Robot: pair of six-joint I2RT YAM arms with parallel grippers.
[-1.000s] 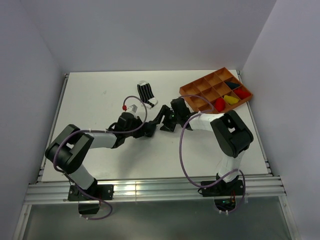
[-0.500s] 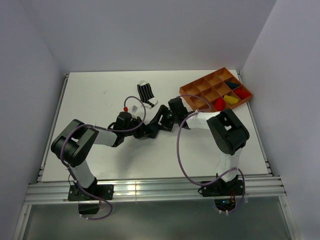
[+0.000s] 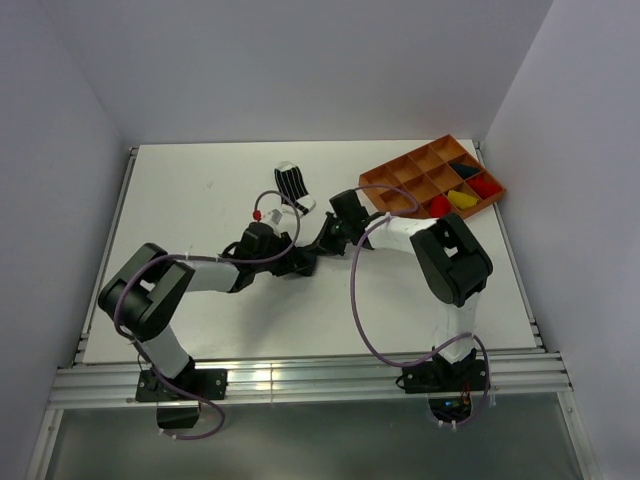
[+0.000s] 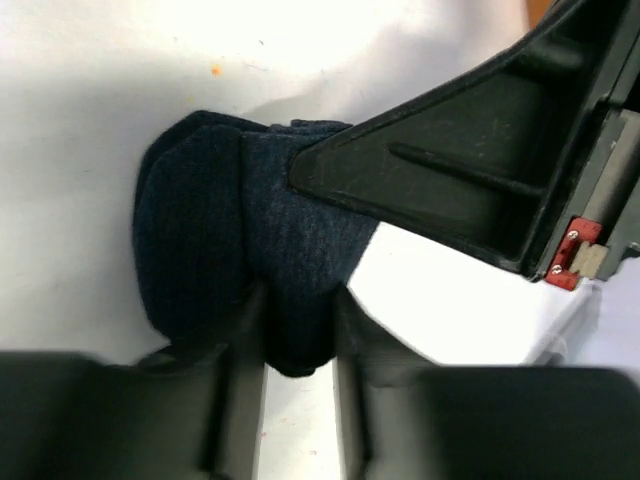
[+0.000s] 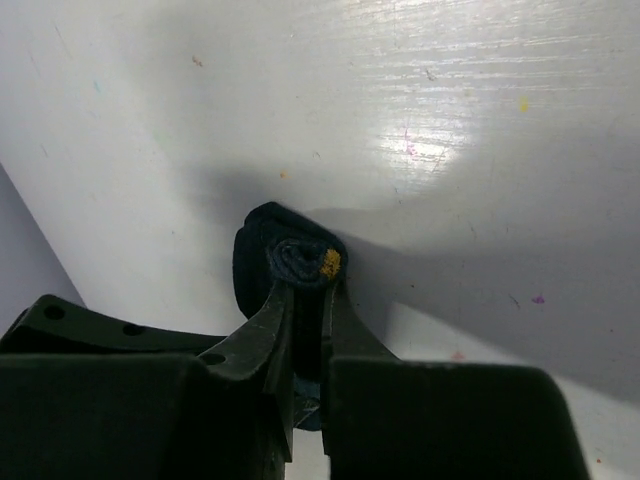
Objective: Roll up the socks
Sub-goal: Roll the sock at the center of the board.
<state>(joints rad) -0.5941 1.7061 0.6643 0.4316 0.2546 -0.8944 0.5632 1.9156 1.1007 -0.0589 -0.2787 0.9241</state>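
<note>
A dark navy sock (image 4: 215,240), rolled into a bundle, lies on the white table between my two grippers. My left gripper (image 4: 298,296) has a finger on each side of its lower end, and the fabric fills the gap. My right gripper (image 5: 308,286) is shut on the roll's end, where a small yellow spot (image 5: 330,263) shows. One of its black fingers (image 4: 450,170) lies across the sock in the left wrist view. The black-and-white striped sock (image 3: 293,185) lies flat further back. In the top view both grippers (image 3: 303,262) (image 3: 322,243) meet at mid table and hide the navy sock.
An orange compartment tray (image 3: 392,183) stands at the back right and holds red (image 3: 439,207), yellow (image 3: 461,198) and dark (image 3: 464,169) bundles. Side walls close in the table left and right. Purple cables loop over both arms.
My right gripper has closed onto the navy roll and moved a little left and back. The left gripper's jaws have eased slightly apart, with the sock still between them.
</note>
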